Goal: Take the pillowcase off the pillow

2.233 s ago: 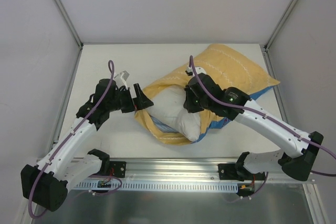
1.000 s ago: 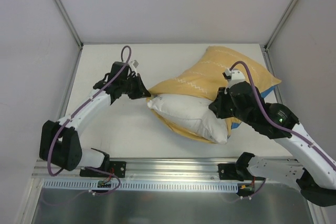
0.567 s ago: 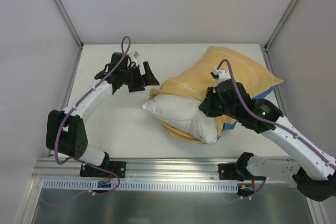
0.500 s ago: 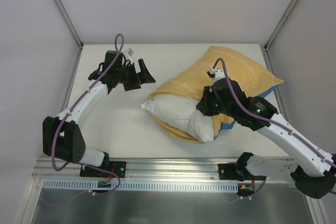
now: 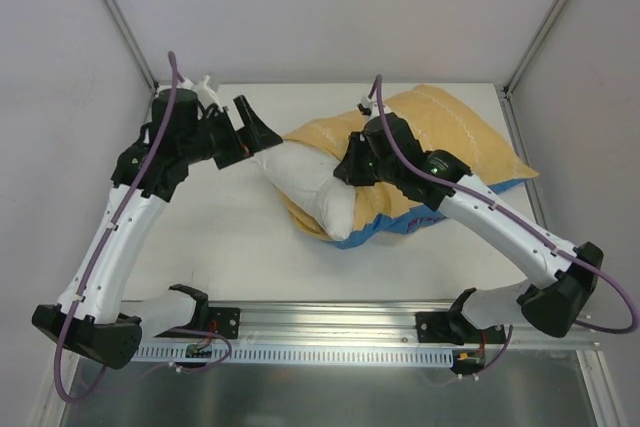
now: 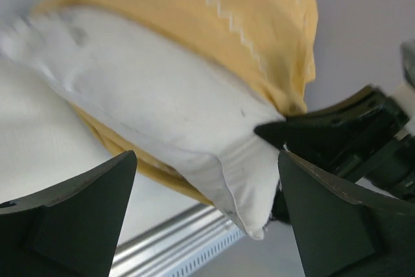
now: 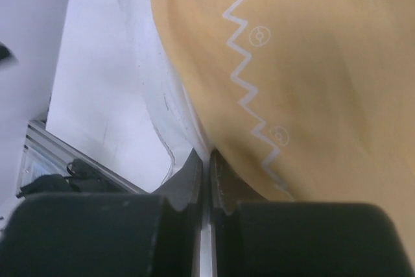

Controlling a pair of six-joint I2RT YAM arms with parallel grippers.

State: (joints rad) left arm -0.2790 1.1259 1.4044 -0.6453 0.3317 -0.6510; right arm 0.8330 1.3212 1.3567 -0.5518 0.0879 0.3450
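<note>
While the overhead view lays out the whole counter (image 5: 215,237), only the wrist cameras show how each tool stands. From above, the plain white stuffed pillow (image 5: 312,190) lies near the counter's middle. Its bare part runs from 10 o'clock to 5 o'clock, one bare corner pointing at 5 o'clock toward the near edge. The yellow-orange fabric pillowcase (image 5: 440,142) covers its far side and spreads toward 3 o'clock, long axis roughly 9 to 3, a strip of its blue face showing along the near edge. The left tool (image 5: 254,135) hangs at 10 o'clock of the pillow, just beside its bare end. The right tool (image 5: 343,167) sits at the pillowcase's open edge, where cloth meets pillow.

The left wrist view adds that the left tool (image 6: 206,160) stands wide, nothing gripped between its fingers (image 6: 71,205). It looks along the pillow (image 6: 142,89), which lies under the pillowcase (image 6: 253,24), to the black right tool (image 6: 275,132).

The right wrist view shows the right tool (image 7: 206,173) pinched narrow on the pillowcase (image 7: 305,63) edge. White zigzag stitching crosses the cloth, and the pillow (image 7: 159,89) is a pale sliver at 9 o'clock of it.
</note>
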